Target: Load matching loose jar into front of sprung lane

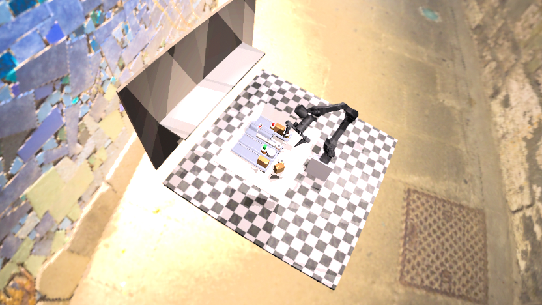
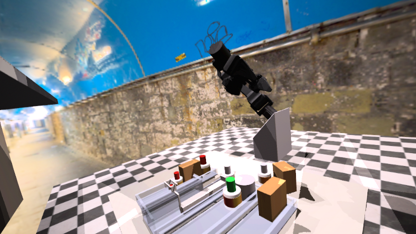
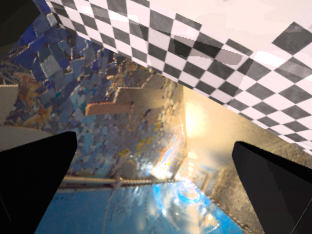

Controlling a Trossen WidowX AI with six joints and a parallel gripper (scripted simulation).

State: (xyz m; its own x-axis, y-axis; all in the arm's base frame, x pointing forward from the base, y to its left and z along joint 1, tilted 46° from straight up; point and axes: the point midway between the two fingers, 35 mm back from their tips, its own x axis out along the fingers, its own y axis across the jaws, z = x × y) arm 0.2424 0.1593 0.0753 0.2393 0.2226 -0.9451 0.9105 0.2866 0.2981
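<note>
Wrist view finds the black two-fingered gripper (image 1: 290,140) (image 2: 245,84) (image 3: 156,144) spread wide, empty, presumably to straddle the grey-capped round jar (image 1: 281,161) (image 2: 264,176).

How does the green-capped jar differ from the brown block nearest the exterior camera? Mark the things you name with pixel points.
The green-capped jar (image 1: 264,148) (image 2: 232,195) is round; the brown block (image 1: 262,162) (image 2: 271,199) is box-shaped with flat faces. The jar narrows to a cap above a white shoulder, while the block has neither cap nor shoulder. Both stand on the pale lane tray (image 1: 245,146) (image 2: 200,222).
</note>
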